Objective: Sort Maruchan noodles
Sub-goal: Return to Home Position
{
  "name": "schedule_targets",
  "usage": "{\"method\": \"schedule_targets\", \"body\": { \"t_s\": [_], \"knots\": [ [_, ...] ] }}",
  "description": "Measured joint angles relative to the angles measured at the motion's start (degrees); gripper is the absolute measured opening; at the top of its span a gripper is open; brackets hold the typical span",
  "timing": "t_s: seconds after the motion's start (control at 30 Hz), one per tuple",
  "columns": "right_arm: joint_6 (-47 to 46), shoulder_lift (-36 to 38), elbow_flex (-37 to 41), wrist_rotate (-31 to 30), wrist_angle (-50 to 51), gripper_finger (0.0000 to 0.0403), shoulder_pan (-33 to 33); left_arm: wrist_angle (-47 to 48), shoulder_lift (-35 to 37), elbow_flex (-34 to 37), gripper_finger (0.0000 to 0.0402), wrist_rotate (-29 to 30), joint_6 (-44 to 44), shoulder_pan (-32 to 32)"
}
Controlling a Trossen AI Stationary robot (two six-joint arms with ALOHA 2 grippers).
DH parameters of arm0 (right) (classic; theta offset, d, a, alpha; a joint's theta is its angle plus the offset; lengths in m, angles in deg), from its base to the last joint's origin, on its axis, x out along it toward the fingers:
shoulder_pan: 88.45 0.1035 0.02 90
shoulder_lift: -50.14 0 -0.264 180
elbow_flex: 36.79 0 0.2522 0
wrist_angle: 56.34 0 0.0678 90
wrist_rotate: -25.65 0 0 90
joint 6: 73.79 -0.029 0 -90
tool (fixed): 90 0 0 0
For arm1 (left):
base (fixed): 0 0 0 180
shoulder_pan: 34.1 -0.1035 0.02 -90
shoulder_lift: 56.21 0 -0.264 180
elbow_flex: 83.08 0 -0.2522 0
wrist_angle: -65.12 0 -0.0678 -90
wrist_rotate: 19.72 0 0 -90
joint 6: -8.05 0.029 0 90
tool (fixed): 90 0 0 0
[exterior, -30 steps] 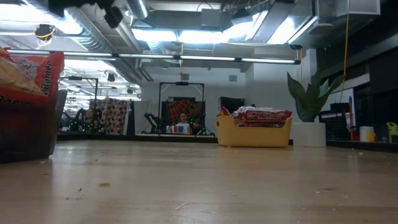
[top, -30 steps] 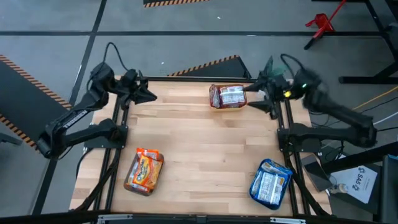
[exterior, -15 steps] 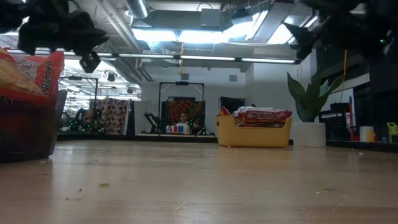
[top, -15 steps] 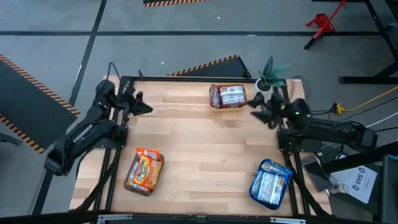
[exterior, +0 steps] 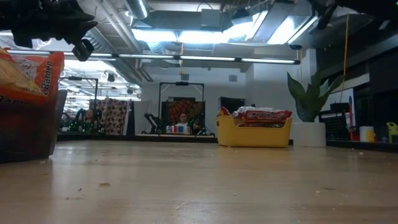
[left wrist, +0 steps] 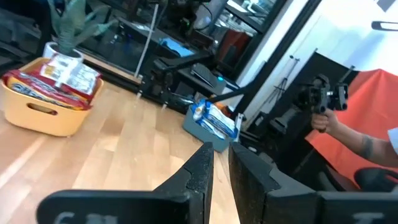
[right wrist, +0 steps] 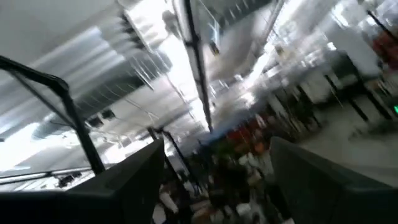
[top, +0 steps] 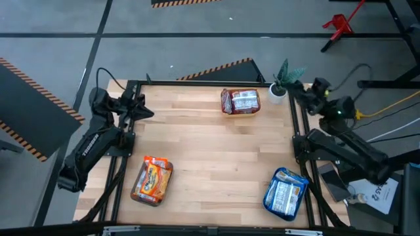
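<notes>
Orange, red-and-white and blue-and-white crinkly plastic Maruchan noodles point(top: 241, 101) sit sorted on the wooden desk point(top: 210, 151); left gripper point(left wrist: 219, 150) clenched empty far left, right gripper point(right wrist: 217, 149) released far right.

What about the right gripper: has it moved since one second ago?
Yes. In the high view the right gripper has drawn back from the yellow bowl, away from the table's middle, to its right edge beside the potted plant.

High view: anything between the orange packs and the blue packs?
Nothing. In the high view, only bare tabletop runs between the orange packs and the blue packs.
</notes>
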Motion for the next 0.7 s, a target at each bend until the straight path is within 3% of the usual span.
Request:
{"method": "schedule_targets", "body": {
  "t_s": [0.07, 0.17, 0.3, 0.37, 0.43, 0.5, 0.7],
  "knots": [
    [5.0, 0.2, -0.7, -6.1, 0.9, 0.0276, 8.6, 0.1, 0.0, 0.0, 0.0044, -1.3, 0.0, 0.0],
    [17.8, -0.8, -1.7, -17.1, -3.3, 0.0276, 26.7, 0.1, 0.4, 0.0, 0.0044, -1.7, 0.1, 0.0],
    [34.8, -8.4, 0.0, -47.6, 1.5, 0.0276, 52.3, 0.1, 2.0, 0.9, 0.0044, -1.1, 0.4, 0.0],
    [43.5, -12.7, 0.2, -62.5, -1.0, 0.0276, 60.5, 0.2, 3.4, 2.5, 0.0044, 0.5, 0.2, 0.0],
    [48.2, -12.5, -0.2, -70.3, -5.4, 0.0276, 64.3, 0.1, 5.2, 3.9, 0.0044, 2.4, -0.7, 0.3],
    [48.0, -9.6, -0.2, -67.5, -5.4, 0.0276, 64.3, 0.1, 6.7, 4.5, 0.0044, 4.0, -1.2, 1.0],
    [34.4, 7.3, -0.3, -43.2, 5.7, 0.0276, 54.4, -1.1, 7.1, 4.5, 0.0044, 4.9, -2.0, 3.8]
  ]
}}
